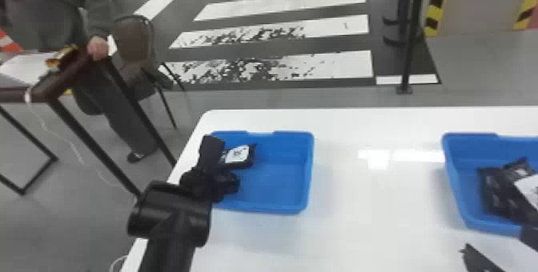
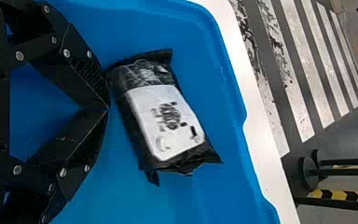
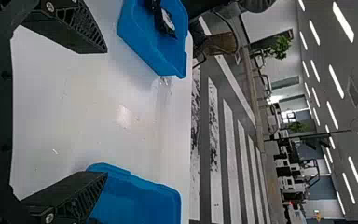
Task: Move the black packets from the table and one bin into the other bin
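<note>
left gripper: partly open, empty
right gripper: fingers parted
packet: beyond left fingertips; probably light, soft, slippery
hold: best taken across middle

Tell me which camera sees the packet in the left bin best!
The left wrist view: the packet looks whole and close up. The head view shows it smaller, beside the left gripper; the right wrist view, tiny and far off.

Looks like smooth, lightly glossy plastic on the left bin and right bin. Shines smooth and glossy on the table, with bright reflections. Wrinkles like thin, shiny plastic film on the black packet in the left bin, beneath a paper-like white label.
</note>
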Robot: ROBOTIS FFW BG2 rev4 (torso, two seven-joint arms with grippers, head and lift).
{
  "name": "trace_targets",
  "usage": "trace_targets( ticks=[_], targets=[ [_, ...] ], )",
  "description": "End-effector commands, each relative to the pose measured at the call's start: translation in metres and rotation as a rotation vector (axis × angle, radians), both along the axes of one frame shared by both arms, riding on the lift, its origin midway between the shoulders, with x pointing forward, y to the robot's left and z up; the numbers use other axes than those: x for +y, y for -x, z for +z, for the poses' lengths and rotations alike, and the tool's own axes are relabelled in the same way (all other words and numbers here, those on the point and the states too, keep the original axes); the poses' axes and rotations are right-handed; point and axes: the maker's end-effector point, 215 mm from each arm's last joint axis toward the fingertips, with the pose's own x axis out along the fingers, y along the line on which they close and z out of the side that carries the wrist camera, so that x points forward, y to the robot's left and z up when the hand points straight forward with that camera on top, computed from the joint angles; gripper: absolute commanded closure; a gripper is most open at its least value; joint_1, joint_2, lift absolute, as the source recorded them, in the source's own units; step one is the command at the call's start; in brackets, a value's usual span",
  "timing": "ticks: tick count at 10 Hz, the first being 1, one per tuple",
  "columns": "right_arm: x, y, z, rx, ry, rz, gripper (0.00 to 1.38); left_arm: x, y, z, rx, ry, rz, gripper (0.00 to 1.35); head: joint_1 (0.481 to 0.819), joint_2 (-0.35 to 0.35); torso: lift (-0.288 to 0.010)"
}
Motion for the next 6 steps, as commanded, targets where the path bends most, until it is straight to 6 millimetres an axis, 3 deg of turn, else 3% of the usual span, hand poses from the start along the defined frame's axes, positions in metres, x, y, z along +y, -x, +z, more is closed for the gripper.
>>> trace_targets(
  ticks=[1,2,3,4,6],
  targets=[
    [0.000,0.000,-0.005,0.009,-0.002,0.001,0.08,-0.025,-0.006,0.001,-0.023,0.052,-0.035,1.21,0.695,0.268,-0.110],
    [0.003,-0.002,-0.005,0.008,-0.006,0.005,0.08,-0.038,-0.007,0.001,-0.029,0.116,-0.052,1.14,0.695,0.246,-0.110],
    [0.004,-0.002,-0.010,0.016,-0.007,0.007,0.08,-0.047,-0.017,0.016,-0.082,0.160,-0.097,0.69,0.695,0.236,-0.110],
    [0.005,-0.001,-0.011,0.019,-0.011,0.010,0.08,-0.050,-0.021,0.023,-0.103,0.178,-0.118,0.35,0.695,0.218,-0.110],
    [0.008,-0.002,-0.013,0.024,-0.014,0.017,0.09,-0.056,-0.015,0.046,-0.155,0.207,-0.120,0.17,0.695,0.201,-0.110]
  ],
)
